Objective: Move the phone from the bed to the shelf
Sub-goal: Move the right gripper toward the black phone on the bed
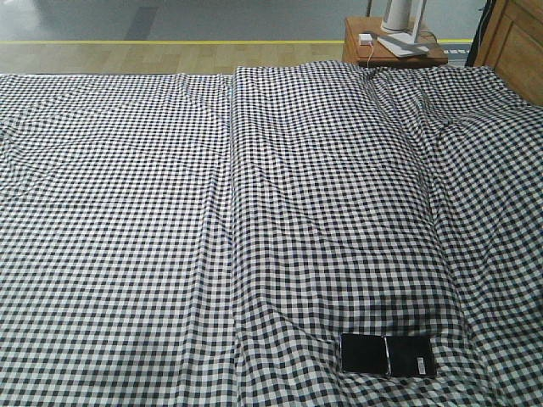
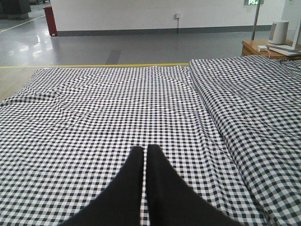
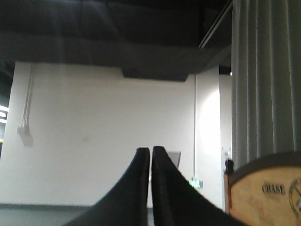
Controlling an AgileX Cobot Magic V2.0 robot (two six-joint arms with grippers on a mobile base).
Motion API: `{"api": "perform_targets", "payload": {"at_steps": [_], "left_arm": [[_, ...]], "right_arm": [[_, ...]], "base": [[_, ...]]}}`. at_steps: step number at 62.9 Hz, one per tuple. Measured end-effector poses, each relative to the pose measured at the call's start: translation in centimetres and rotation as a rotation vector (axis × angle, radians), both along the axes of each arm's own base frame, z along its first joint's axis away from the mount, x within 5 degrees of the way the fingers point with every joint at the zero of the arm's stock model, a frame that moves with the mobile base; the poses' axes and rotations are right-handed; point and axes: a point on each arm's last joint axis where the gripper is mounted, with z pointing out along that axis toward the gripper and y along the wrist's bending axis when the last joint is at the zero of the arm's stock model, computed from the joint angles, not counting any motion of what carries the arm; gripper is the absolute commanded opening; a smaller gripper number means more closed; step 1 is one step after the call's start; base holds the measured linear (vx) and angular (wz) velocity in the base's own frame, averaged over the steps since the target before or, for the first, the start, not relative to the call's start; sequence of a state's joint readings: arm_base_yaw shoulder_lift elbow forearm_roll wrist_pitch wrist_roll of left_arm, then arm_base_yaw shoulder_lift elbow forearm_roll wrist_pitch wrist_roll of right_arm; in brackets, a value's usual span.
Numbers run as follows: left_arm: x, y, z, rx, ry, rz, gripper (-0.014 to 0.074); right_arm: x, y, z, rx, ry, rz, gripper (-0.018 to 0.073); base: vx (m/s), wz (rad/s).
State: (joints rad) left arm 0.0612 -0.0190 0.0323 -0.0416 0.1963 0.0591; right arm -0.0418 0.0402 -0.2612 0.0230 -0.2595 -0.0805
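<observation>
Front-facing view: the phone (image 1: 389,355) is lying flat at the near edge of the bed (image 1: 254,212), right of its centre seam. Left jaws and right jaws are being held together, empty. One pair ought to be opened wide and lowered squarely across the phone's narrow width.

A reddish table (image 1: 394,42) carries a small white plug (image 1: 366,38) at its left edge and a white cylinder (image 2: 281,32) farther back. A yellow line (image 1: 170,41) crosses the grey floor (image 2: 117,47). A ribbed grey curtain (image 3: 265,80) hangs nearby.
</observation>
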Motion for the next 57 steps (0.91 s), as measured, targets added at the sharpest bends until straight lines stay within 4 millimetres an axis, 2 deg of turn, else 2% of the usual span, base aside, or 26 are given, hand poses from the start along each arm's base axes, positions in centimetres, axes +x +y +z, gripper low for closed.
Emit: {"api": "perform_targets", "payload": {"at_steps": [8,14,23,30,36,43,49,57], "left_arm": [[0.0,0.0,0.0,0.0,0.0,0.0,0.0001],[0.0,0.0,0.0,0.0,0.0,0.0,0.0001],[0.0,0.0,0.0,0.0,0.0,0.0,0.0001],[0.0,0.0,0.0,0.0,0.0,0.0,0.0001],[0.0,0.0,0.0,0.0,0.0,0.0,0.0001],[0.0,0.0,0.0,0.0,0.0,0.0,0.0001],[0.0,0.0,0.0,0.0,0.0,0.0,0.0001],[0.0,0.0,0.0,0.0,0.0,0.0,0.0001]], "right_arm": [[-0.2,-0.1,4.2,0.044,-0.046,0.018,-0.0005],[0.5,-0.2,7.0,0.085,-0.015,0.037,-0.0002],[3.1,-0.1,10.4,0.118,0.14,0.064,0.0006],[5.5,0.0,11.8,0.123,0.282,0.075,0.0029],[7.7,0.0,12.2,0.126,0.404,0.081,0.0067],[10.5,0.0,11.2,0.132,0.569,0.085,0.0136],[12.8,0.0,9.5,0.14,0.723,0.087,0.0241],[15.0,0.0,7.2,0.15,0.908,0.09,0.0445]], "base": [[0.0,0.0],[0.0,0.0],[0.0,0.0],[0.0,0.0],[0.0,0.0],[0.0,0.0],[0.0,0.0],[0.0,0.0]]}}
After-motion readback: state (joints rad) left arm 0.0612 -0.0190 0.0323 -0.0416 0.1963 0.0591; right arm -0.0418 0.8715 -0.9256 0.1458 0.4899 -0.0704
